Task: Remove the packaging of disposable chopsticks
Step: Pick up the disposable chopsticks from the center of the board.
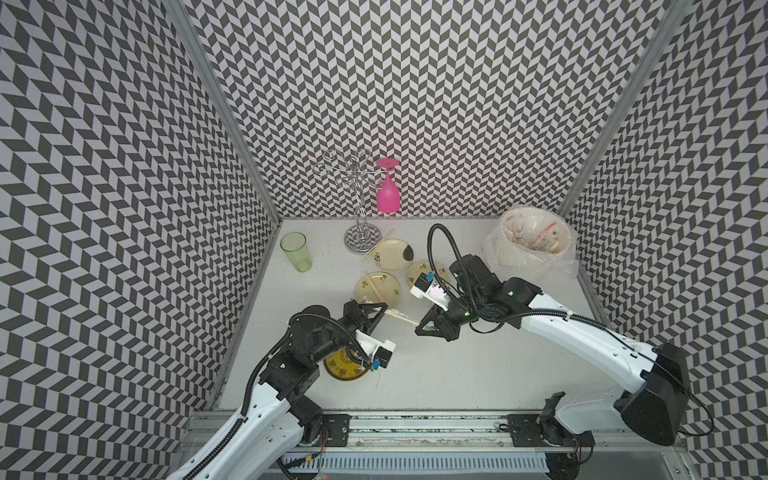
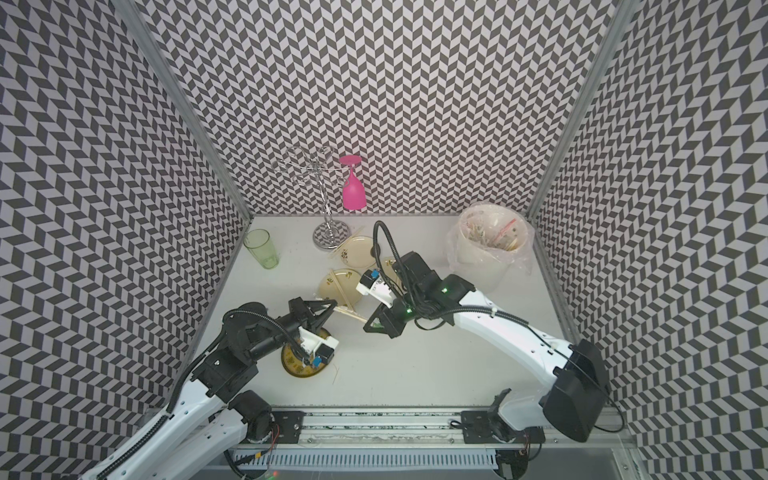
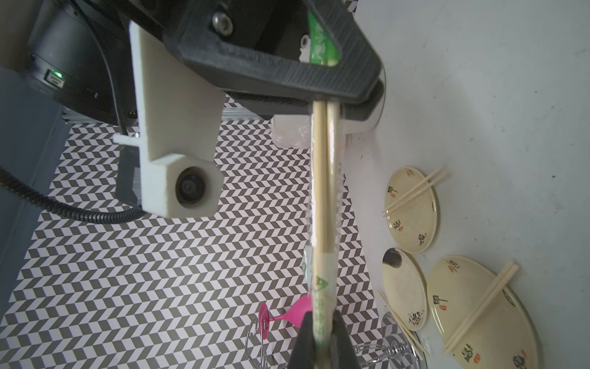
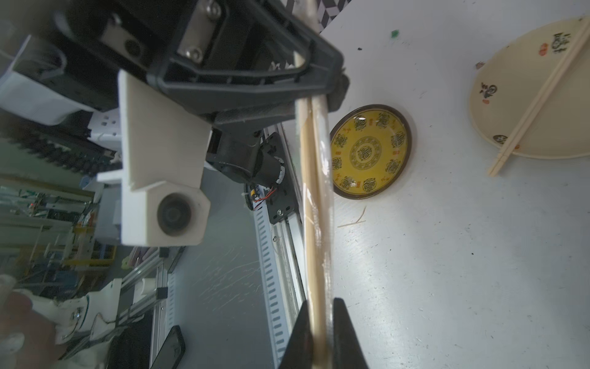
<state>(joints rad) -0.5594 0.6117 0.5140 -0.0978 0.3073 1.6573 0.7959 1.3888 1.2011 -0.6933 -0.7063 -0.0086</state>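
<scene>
In both top views, wrapped chopsticks are held mid-frame between left gripper and right gripper; plates are set above, bin upper right.

A pink goblet hangs upside down on a wire rack at the far edge of the table. A green tumbler stands upright near the left wall. Three cream plates cluster mid-table, and a yellow dark-rimmed plate lies nearer the front. A white bucket lined with a crinkled clear bag stands in the far right corner
</scene>
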